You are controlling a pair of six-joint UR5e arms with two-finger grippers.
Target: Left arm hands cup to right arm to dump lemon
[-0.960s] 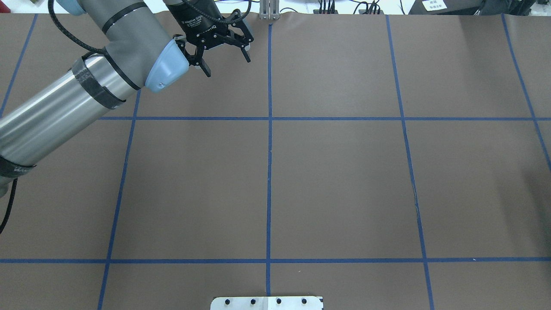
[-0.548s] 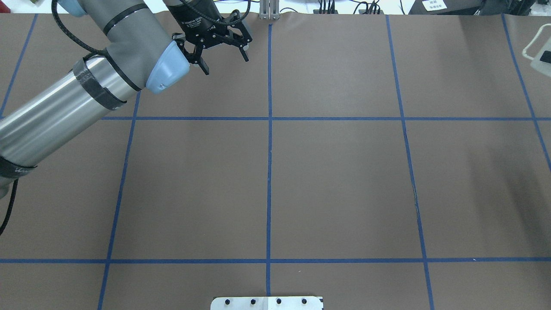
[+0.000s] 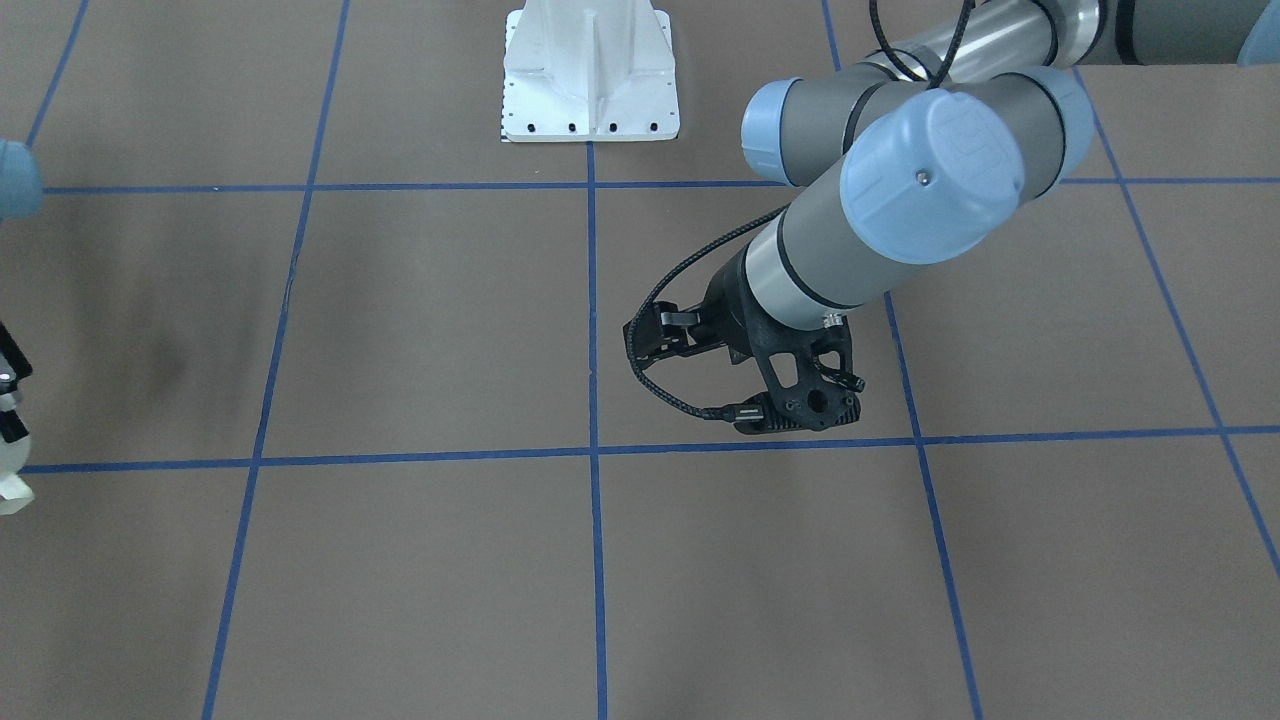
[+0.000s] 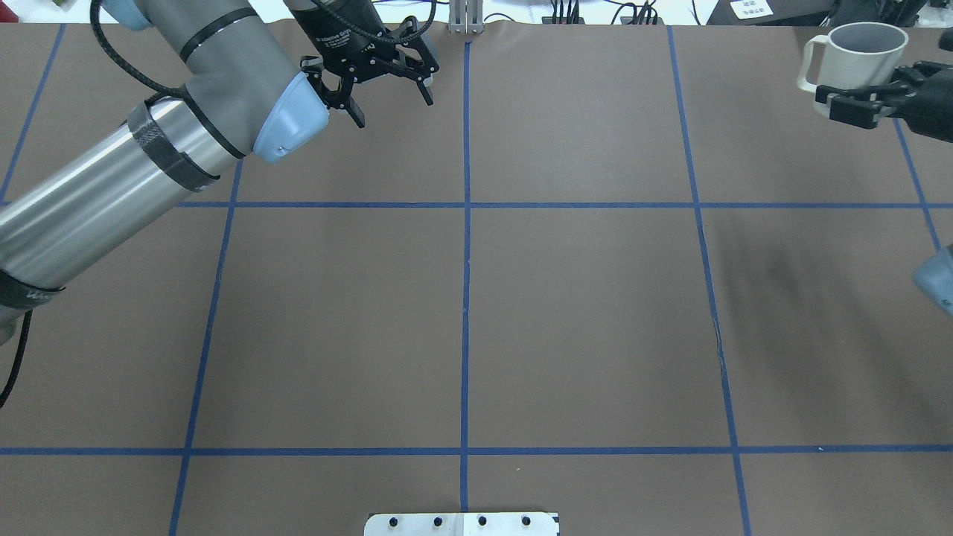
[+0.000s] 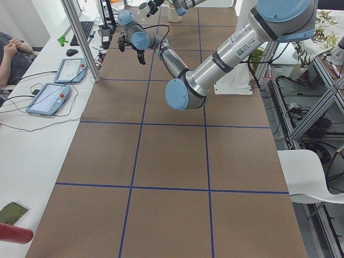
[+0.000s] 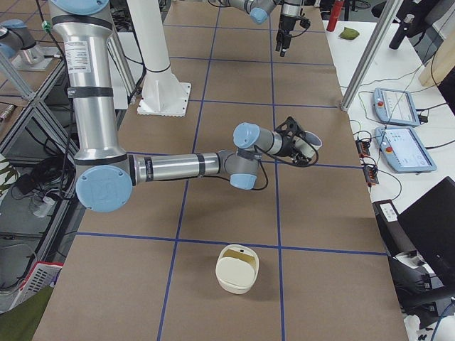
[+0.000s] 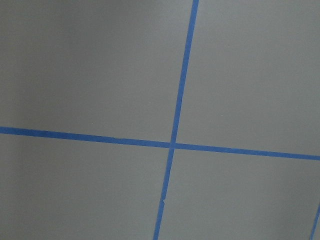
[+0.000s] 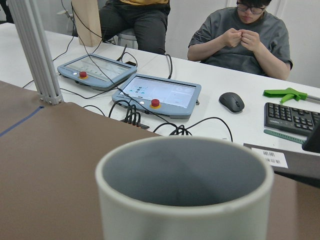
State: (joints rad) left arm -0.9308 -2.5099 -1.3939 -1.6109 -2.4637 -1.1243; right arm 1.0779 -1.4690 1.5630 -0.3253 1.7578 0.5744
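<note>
— Where was the cup [image 4: 849,63]?
— Over the far right corner of the worktop [image 4: 581,320], upright and held off the brown sheet. The right gripper [image 4: 867,89] had its fingers [image 4: 845,109] pinching the cup across its wall, with the handle pointing left.
— Anything inside it?
— The right wrist view showed only the rim and the upper part of the grey inside. The bottom was hidden, so I could not tell.
— And the left gripper [image 4: 392,110]?
— Also on the far side, just left of the centre blue tape line [image 4: 466,298] and well apart from the cup. Its fingers were spread wide over bare worktop.
— Anything else out there?
— A cream rounded container [image 6: 238,268] sat on the worktop at the right end. It was nearer the robot's side than the cup and apart from it.
</note>
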